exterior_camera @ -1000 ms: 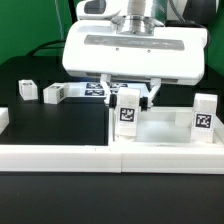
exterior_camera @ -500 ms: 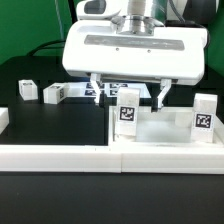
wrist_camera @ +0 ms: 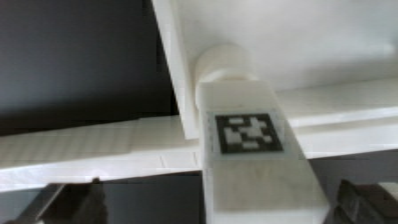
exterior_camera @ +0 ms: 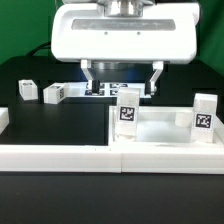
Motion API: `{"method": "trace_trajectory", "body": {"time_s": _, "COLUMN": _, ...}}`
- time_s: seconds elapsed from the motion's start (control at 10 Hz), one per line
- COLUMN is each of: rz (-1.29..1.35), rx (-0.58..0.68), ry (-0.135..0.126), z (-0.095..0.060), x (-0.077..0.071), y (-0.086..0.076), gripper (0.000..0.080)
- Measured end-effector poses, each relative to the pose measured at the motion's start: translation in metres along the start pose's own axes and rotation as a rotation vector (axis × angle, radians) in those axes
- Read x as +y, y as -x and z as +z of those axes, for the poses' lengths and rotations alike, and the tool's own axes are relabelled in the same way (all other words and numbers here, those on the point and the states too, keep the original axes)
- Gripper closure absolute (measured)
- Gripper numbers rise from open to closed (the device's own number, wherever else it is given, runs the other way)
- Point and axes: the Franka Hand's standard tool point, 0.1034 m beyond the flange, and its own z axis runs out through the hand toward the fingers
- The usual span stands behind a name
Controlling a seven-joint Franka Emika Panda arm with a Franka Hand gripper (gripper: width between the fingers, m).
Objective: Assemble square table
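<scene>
The square table top lies at the exterior view's right, against the front rail. Two tagged white legs stand upright on it: one at its near-left corner and one at its right. My gripper hangs open and empty above the near-left leg, with one finger on each side and clear of it. In the wrist view the same leg rises between the open fingertips, with the table top behind it. Two loose legs lie at the left.
A long white border rail runs along the front, and a short piece of rail sits at the left edge. The marker board lies behind the gripper. The mat is black.
The gripper held the near-left leg a second ago. It opened, let the leg go, and rose straight up. The leg stays standing.
</scene>
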Motion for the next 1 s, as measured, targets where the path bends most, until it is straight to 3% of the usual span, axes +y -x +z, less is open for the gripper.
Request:
{"method": "trace_trajectory", "body": {"time_s": 0.2, "rz": 0.014, "rx": -0.184, "ry": -0.037, "z": 0.002, "x": -0.007, "y": 0.006, "gripper": 0.0151}}
{"method": "trace_trajectory", "body": {"time_s": 0.5, "rz": 0.029, "rx": -0.351, "ry": -0.048, "z": 0.007, "x": -0.015, "y": 0.0, "gripper": 0.0151}}
{"method": "trace_trajectory", "body": {"time_s": 0.7, "rz": 0.03, "rx": -0.328, "ry": -0.034, "z": 0.02, "x": -0.015, "y": -0.004, "gripper": 0.0151}}
{"method": "trace_trajectory", "body": {"time_s": 0.9, "rz": 0.058, "rx": -0.318, "ry": -0.026, "z": 0.023, "x": -0.015, "y": -0.004, "gripper": 0.0151}}
{"method": "trace_trajectory", "body": {"time_s": 1.0, "rz": 0.058, "rx": -0.318, "ry": -0.025, "z": 0.023, "x": -0.015, "y": -0.004, "gripper": 0.0273}}
